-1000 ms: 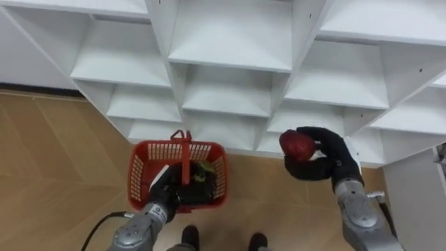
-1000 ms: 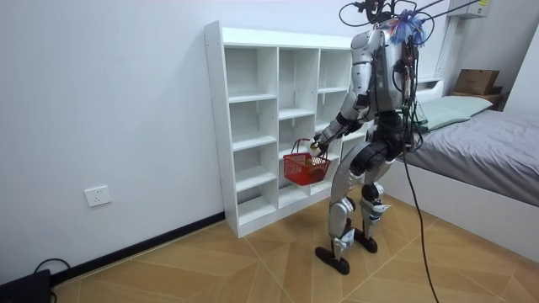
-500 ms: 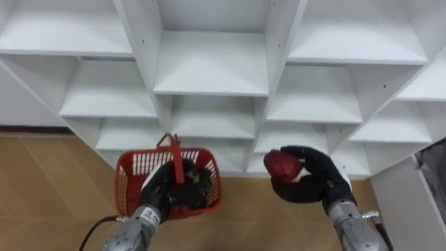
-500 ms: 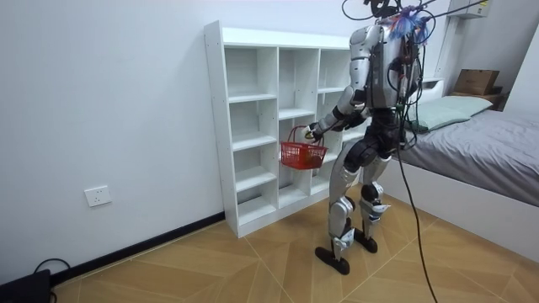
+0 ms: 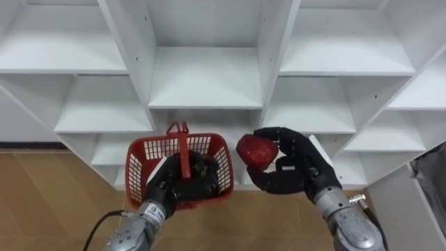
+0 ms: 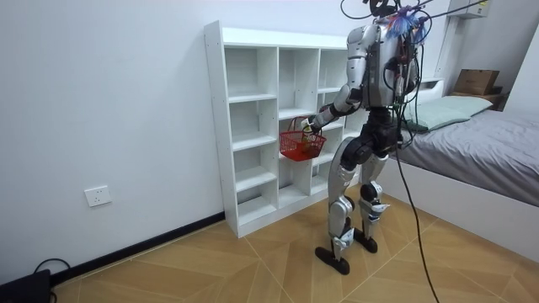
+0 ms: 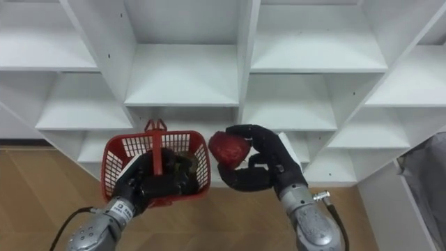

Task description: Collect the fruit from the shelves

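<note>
A: Nearest first. Right hand (image 5: pixel 296 171) has fingers and thumb wrapped round a red fruit (image 5: pixel 256 149), held up just beside the basket's right rim. Not over the opening yet.

B: The basket (image 5: pixel 139 160)?

A: Red plastic mesh. It hangs from the left hand (image 5: pixel 171 189), which is clenched at the foot of the upright handle (image 5: pixel 183 146). Something dark and greenish (image 5: pixel 203 172) lies inside; can't identify it.

B: Risk?

A: Judgement only. The fruit sits about level with the rim, so a release here likely clips the edge and goes down to the floor (image 5: pixel 56 188). It's round and glossy, so it would roll. The basket also hangs from one hand, and a fruit dropped in hard could set it swinging and jolt what's inside.

B: The handle?

A: It stands across the middle of the opening. The fruit wants to go in on the right side of it, or it may bounce off.

B: Behind them?

A: The closet (image 5: pixel 205 77): white open cubbies with flat, smooth shelves. The basket's far rim is near the shelf fronts, and a forward swing could knock them.

B: Room?

A: Pale wood-pattern floor with boards at angles. It's hard, so no cushion for a fall. The robot stands upright facing the closet. A plain white wall with a socket (image 6: pixel 98 196) is on the room view's left. A bed (image 6: pixel 480 143) with a grey cover is on the right, with a brown box (image 6: pixel 476 82) beyond.
</note>
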Robot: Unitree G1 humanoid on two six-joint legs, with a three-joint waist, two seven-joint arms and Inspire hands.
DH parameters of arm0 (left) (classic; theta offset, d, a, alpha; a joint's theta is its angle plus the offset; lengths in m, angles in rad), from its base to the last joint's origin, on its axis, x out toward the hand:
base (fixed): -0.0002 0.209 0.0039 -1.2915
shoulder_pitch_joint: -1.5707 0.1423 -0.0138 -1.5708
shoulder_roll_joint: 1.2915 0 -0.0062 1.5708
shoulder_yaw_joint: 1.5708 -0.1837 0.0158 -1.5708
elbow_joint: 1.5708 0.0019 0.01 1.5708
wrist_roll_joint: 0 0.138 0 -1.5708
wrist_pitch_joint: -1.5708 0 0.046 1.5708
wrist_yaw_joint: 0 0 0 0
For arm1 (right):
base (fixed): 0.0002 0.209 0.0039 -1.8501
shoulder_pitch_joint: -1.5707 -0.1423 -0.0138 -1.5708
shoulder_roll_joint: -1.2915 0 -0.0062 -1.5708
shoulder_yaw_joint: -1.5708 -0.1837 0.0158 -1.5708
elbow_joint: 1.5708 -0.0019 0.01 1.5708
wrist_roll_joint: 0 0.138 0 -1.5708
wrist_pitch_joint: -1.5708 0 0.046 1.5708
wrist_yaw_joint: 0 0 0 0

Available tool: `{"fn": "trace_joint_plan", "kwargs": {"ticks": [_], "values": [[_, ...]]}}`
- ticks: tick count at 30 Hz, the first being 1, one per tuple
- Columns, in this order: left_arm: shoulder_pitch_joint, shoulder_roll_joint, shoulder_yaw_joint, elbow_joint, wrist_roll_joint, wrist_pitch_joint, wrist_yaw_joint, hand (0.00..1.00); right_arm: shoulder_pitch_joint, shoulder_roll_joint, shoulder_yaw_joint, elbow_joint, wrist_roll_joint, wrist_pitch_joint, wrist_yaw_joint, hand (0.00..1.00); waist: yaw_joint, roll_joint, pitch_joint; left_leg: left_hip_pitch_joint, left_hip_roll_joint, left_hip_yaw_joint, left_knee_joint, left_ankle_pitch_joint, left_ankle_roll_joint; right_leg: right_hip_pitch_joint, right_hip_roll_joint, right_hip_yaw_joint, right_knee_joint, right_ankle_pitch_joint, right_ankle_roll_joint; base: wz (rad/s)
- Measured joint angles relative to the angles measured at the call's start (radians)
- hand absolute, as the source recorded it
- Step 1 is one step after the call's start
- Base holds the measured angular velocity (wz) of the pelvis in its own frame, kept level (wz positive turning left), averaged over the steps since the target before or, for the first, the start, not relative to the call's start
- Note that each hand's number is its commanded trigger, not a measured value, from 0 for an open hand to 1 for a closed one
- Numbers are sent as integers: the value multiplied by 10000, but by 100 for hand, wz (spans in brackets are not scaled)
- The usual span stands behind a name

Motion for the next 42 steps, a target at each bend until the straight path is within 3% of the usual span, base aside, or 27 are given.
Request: {"fn": "trace_joint_plan", "kwargs": {"ticks": [10, 20, 37, 38, 39, 40, 41, 42], "values": [[-5, -118, -240, 21, -29, 12, -741, 100, -646, 462, 439, 0, -368, 5, 196, 100, 110, 50, 43, 166, 24, -41, -140, -39, -28, 259, 57, -44, -301, 3, 1, 0], [-134, -178, -398, 16, -27, 12, -1167, 100, -812, 498, 701, 5, -375, 5, 475, 100, 177, 132, 105, 88, 12, -89, -138, -114, -24, 237, 50, -66, -340, -24, 25, 1], [-251, -151, -349, 14, -19, 31, -1435, 100, -839, 505, 661, 4, -365, -1, 484, 100, 176, 142, 108, 75, 13, -75, -144, -119, -29, 209, 50, -33, -324, -53, 27, 0], [-254, -151, -342, 14, -19, 31, -1446, 100, -839, 505, 661, 4, -365, -4, 478, 94, 176, 142, 108, 75, 13, -73, -144, -119, -29, 208, 50, -33, -324, -53, 27, 0], [-257, -151, -339, 14, -19, 31, -1449, 100, -839, 504, 662, 4, -365, -6, 472, 35, 176, 143, 108, 76, 13, -72, -144, -119, -29, 209, 50, -33, -323, -53, 27, 0], [-258, -150, -341, 14, -19, 32, -1450, 100, -839, 504, 662, 4, -357, -7, 469, 14, 171, 144, 107, 76, 13, -72, -144, -119, -29, 208, 50, -37, -324, -53, 27, 0], [-260, -150, -343, 11, -19, 31, -1450, 100, -839, 502, 662, 4, -342, -7, 461, 0, 171, 145, 106, 75, 13, -72, -144, -119, -29, 209, 50, -43, -324, -53, 27, 0], [-262, -147, -344, -14, -19, 32, -1450, 100, -839, 490, 663, 4, -301, -10, 451, 0, 155, 144, 106, 66, 13, -72, -144, -119, -28, 197, 50, -48, -322, -53, 27, 0]]}}
